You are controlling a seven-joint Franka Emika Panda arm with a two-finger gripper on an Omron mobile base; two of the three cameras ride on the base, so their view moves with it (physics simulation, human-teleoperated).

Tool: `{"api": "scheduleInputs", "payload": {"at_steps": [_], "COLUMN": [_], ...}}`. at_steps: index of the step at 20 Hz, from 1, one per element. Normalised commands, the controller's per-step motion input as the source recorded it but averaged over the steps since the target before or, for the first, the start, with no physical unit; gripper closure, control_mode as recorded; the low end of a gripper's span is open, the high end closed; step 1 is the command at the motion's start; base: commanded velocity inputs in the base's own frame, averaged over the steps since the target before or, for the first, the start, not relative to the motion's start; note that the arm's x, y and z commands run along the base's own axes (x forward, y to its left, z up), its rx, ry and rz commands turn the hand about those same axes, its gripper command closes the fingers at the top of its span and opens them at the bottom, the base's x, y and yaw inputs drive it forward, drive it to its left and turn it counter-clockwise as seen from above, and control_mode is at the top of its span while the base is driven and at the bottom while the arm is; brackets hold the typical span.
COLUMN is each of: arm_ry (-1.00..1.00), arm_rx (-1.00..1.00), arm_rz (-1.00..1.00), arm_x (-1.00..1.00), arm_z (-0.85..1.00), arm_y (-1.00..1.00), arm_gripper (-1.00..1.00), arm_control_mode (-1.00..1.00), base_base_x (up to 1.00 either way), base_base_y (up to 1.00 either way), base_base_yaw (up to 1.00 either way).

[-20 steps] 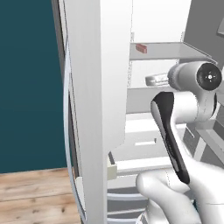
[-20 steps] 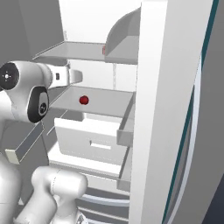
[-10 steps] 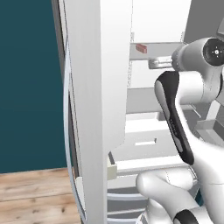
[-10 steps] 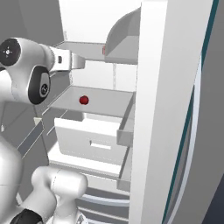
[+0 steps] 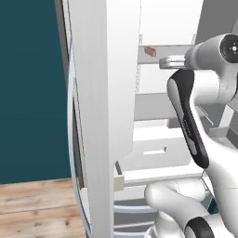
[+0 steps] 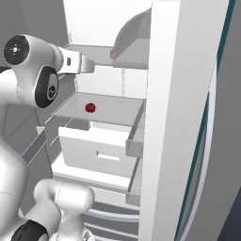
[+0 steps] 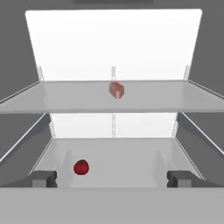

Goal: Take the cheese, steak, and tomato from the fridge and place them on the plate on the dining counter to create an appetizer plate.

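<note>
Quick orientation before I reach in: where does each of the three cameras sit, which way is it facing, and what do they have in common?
Left base view: behind the arm on its left, facing the open fridge; the arm rises at right; steak on the upper shelf.
Right base view: behind the arm on its right, facing the fridge shelves and drawer; the arm rises at left; tomato on the middle shelf.
Hand view: on the hand, looking straight into the fridge; open claw tips at bottom.
Shared: hand view shows the steak with the left view and the tomato with the right view.
</note>
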Motion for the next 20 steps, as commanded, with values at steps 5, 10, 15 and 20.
{"api": "scheduleInputs", "payload": {"at_steps": [5, 10, 15, 20], "arm_ry": [0.00, 0.08, 0.19, 0.15], "arm_rx": [0.04, 0.04, 0.03, 0.00], "arm_rz": [0.00, 0.00, 0.00, 0.00], "arm_x": [0.44, 0.56, 0.63, 0.46], "arm_z": [-0.03, 0.04, 0.13, 0.00], "arm_y": [-0.22, -0.14, -0.02, 0.00], "arm_gripper": [-1.00, -1.00, -1.00, -1.00], "arm_control_mode": [-1.00, -1.00, -1.00, -1.00], "base_base_x": [0.00, 0.00, 0.00, 0.00], "base_base_y": [0.00, 0.00, 0.00, 0.00], "base_base_yaw": [0.00, 0.00, 0.00, 0.00]}}
